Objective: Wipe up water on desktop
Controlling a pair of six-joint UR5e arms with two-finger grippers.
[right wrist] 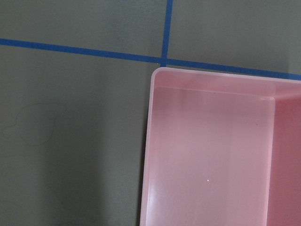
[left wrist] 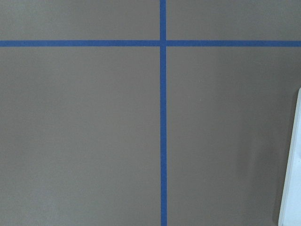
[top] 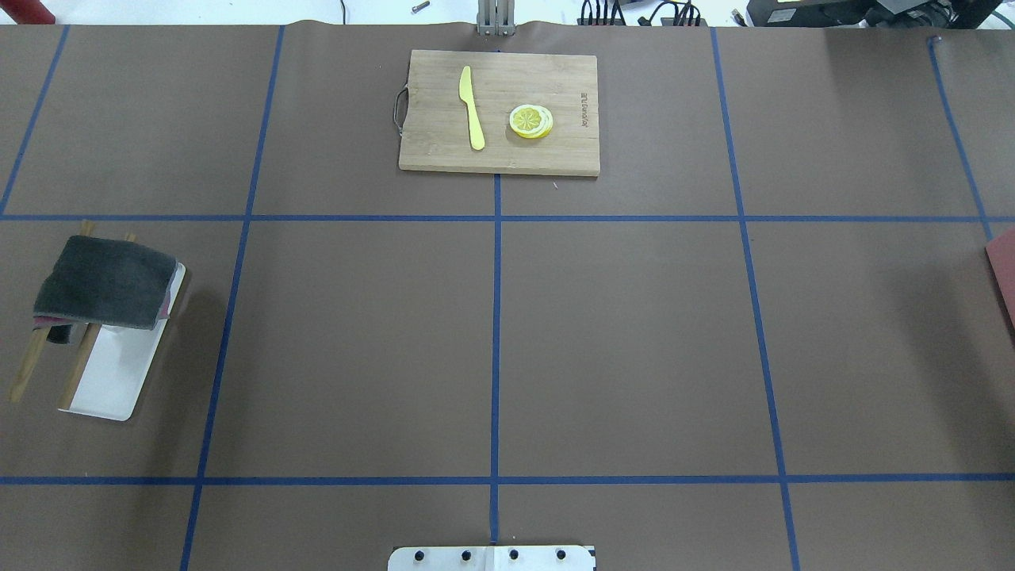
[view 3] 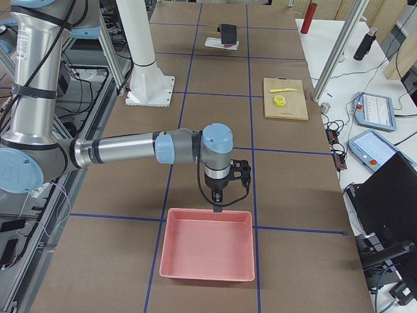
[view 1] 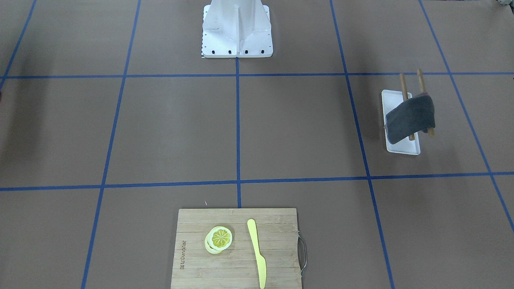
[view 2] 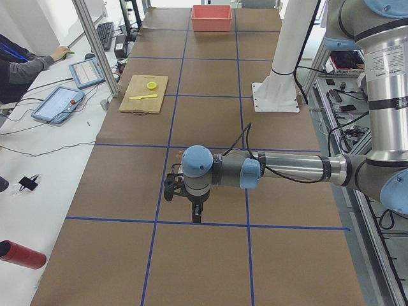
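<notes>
Brown and matte, the desktop (view 1: 305, 128) fills the front-facing view, and no wet patch shows on it. A bamboo cutting board (view 1: 237, 241) carries lemon slices (view 1: 219, 237) and a yellow knife (view 1: 257, 253). Well away from the board, toward the robot's left, a grey cloth (view 1: 410, 118) hangs over two wooden rods (view 1: 402, 82) above a white tray (view 1: 401, 148). The overhead view shows the same layout, with no arm near the board.

From the left end, the left gripper (view 2: 194, 213) hangs over bare tabletop far from the board. I cannot tell whether its jaws are parted, but it holds nothing. From the right end, the right gripper (view 3: 218, 195) hovers at the rim of a pink bin (view 3: 208, 251), equally far from the board, and its opening is just as unreadable.

The left wrist view shows only tape lines and a white edge. The right wrist view shows the bin's corner and a faint outline on the tabletop.

Fetching the cloth likely comes first: grip its top fold, lift it clear of the rods, then find the water.
</notes>
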